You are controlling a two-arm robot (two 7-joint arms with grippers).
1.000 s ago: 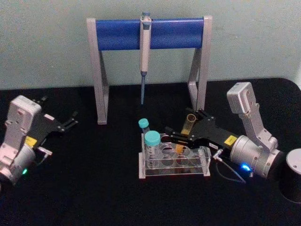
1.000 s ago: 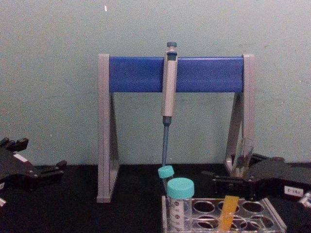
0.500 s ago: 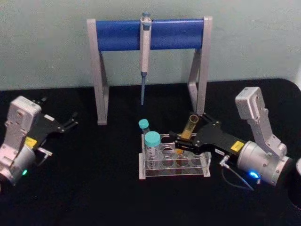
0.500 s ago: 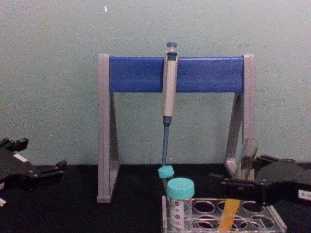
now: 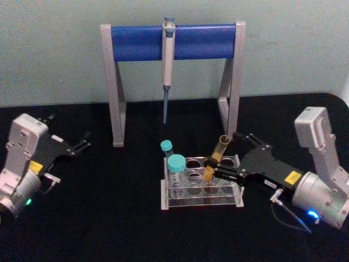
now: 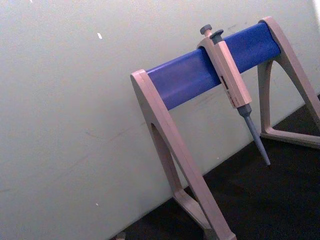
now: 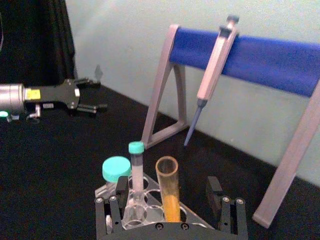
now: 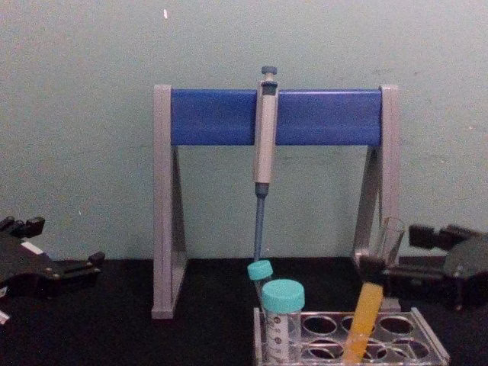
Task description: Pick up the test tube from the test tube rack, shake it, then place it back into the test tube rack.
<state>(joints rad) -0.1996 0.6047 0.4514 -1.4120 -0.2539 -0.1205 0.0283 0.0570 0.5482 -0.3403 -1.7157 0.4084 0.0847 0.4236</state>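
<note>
Chest view: the test tube rack point(image 8: 351, 339) is cut off by the lower edge — its base and the bottom of the test tube point(image 8: 369, 309) lie out of frame. The right end effector point(image 8: 400, 278) runs off the right edge. Left wrist view: the pipette stand point(image 6: 200, 125) is cropped at right and below.

No legible text or labels.

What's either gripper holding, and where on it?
Nothing. The tube leans in the rack, free between the right gripper's open fingers. The left gripper is empty.
</note>
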